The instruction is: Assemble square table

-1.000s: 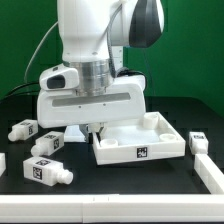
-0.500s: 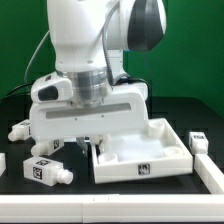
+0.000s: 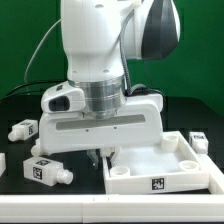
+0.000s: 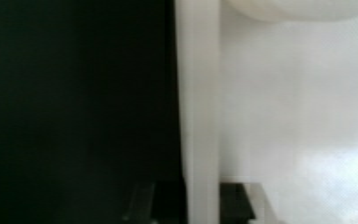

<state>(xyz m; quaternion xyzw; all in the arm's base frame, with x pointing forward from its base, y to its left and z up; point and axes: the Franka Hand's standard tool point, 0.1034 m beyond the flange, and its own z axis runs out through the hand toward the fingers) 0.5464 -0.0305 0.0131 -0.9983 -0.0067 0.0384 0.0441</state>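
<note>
We note the tool point(image 3: 98, 153) pointing straight down from the arm, near the centre of the exterior view. It meets the nine o'clock wall of the square slab point(image 3: 125, 178). In the wrist view the two dark fingers point(image 4: 155, 203) stand on either side of that thin white wall point(image 4: 197, 100). The tool point(image 4: 197, 200) is clamped together on the slab's rim.

The slab sits on the black tabletop point(image 3: 20, 185) at about four o'clock in the exterior view. Its rimmed side faces up, and a tag shows on the near wall.

We count four loose legs lying on the tabletop, all apart from the slab:
- one at nine o'clock point(image 3: 22, 128)
- one just inside it point(image 3: 48, 144)
- one at eight o'clock point(image 3: 47, 169)
- one at three o'clock point(image 3: 197, 140), beyond the slab's far corner

A white border bar point(image 3: 50, 210) runs along the six o'clock edge.
</note>
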